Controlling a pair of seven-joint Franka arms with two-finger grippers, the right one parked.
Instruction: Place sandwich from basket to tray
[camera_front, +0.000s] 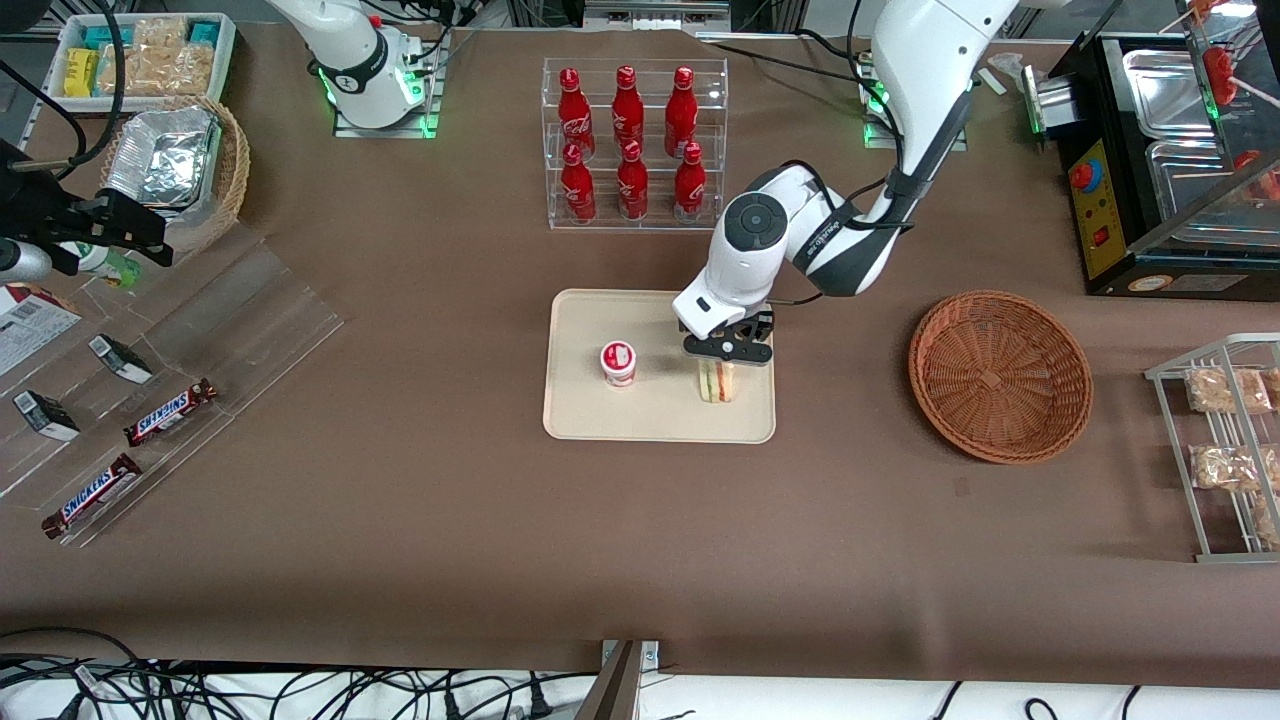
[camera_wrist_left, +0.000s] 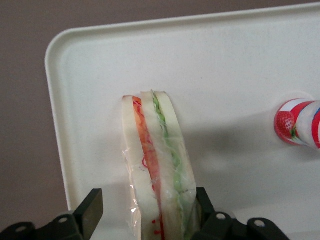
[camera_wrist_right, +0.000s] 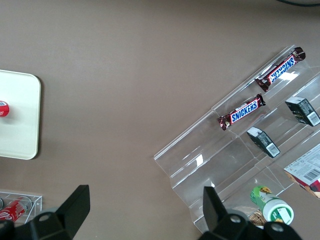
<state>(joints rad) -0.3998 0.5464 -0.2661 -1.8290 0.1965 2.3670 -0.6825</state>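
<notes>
The sandwich (camera_front: 716, 381), a wrapped wedge of white bread with red and green layers, stands on edge on the cream tray (camera_front: 660, 420), near the tray's end toward the basket. My left gripper (camera_front: 727, 352) is right above it, fingers straddling it. In the left wrist view the sandwich (camera_wrist_left: 157, 165) sits between the fingers of the gripper (camera_wrist_left: 146, 207). One finger (camera_wrist_left: 90, 210) stands clear of it with a gap and the other touches the wrap, so the gripper is open. The reddish-brown basket (camera_front: 1000, 375) is empty, toward the working arm's end.
A small strawberry yogurt cup (camera_front: 618, 363) stands on the tray beside the sandwich. A clear rack of red cola bottles (camera_front: 632, 140) is farther from the camera. Snickers bars on an acrylic stand (camera_front: 170, 412) lie toward the parked arm's end. A wire rack of snack packs (camera_front: 1225, 440) sits nearer than the basket.
</notes>
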